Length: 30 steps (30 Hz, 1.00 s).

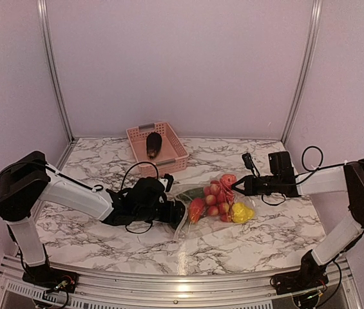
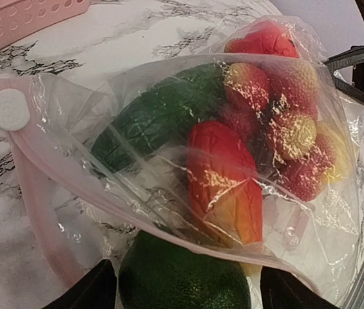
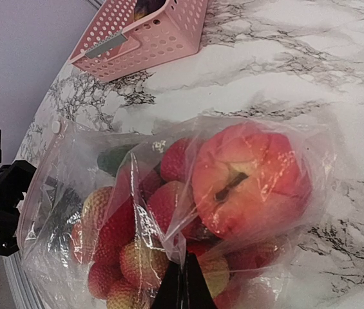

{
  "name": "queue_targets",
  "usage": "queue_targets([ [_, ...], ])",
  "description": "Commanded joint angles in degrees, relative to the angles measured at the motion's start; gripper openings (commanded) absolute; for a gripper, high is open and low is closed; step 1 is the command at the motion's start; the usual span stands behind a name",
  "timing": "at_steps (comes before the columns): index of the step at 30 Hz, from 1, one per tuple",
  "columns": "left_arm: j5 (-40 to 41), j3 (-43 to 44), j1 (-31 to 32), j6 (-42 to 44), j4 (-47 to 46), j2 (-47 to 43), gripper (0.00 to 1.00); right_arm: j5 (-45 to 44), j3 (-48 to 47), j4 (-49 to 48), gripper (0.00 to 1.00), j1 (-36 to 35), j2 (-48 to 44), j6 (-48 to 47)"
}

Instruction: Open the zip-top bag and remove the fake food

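The zip-top bag (image 1: 215, 205) lies on the marble between both arms, its pink zip strip (image 2: 33, 212) and white slider (image 2: 9, 109) toward the left arm. Inside it are a long green fruit (image 2: 162, 116), a red-orange fruit (image 2: 223, 180), red berries (image 2: 285, 129), a pinkish-red round fruit (image 3: 249, 180) and a yellow one (image 1: 241, 212). A dark green oval fruit (image 2: 182, 280) sits at the bag's mouth between the fingers of my left gripper (image 2: 185, 295), which stands open, with a slim gap on the right. My right gripper (image 3: 185, 290) is shut on a pinch of the bag's plastic at its far end.
A pink slotted basket (image 1: 136, 138) stands behind the bag, holding a dark purple eggplant (image 1: 153, 145). Its corner shows in the left wrist view as the pink basket (image 2: 27, 16). Aluminium posts and pale walls close the back and sides.
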State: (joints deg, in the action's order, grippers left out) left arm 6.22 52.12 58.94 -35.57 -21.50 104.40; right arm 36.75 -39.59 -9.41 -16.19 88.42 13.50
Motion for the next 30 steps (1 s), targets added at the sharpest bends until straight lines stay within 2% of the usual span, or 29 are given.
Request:
queue_targets([
  [1, 2.2, 3.6, 0.8, 0.5, 9.1, 3.6, 0.79, 0.3, 0.1, 0.0, 0.00, -0.5, 0.4, -0.1],
  [5, 3.3, 3.5, 0.8, 0.5, 11.5, 3.7, 0.76, 0.0, 0.1, 0.1, 0.00, -0.5, 0.4, -0.3],
  [11, 4.6, -0.8, 0.7, 0.4, 9.3, -1.4, 0.56, -0.5, 0.0, 0.5, 0.00, -0.2, 0.4, -0.7],
  [13, 4.6, -2.5, 0.7, 0.3, 8.0, -3.4, 0.51, -0.5, -0.1, 0.6, 0.00, 0.2, 0.4, -0.8],
  [23, 2.9, -10.7, -1.0, 0.3, 2.8, -13.3, 0.50, 0.0, 0.0, 1.1, 0.00, 2.1, 0.1, -1.4],
  [27, 0.5, -13.5, -6.0, 1.0, 0.3, -18.6, 0.50, 0.2, 0.1, 1.1, 0.00, 2.3, 0.1, -1.6],
  [30, -0.2, -11.4, -11.0, 3.5, 2.8, -20.5, 0.50, 0.5, 0.5, 0.6, 0.00, 2.3, 0.2, -1.6],
])
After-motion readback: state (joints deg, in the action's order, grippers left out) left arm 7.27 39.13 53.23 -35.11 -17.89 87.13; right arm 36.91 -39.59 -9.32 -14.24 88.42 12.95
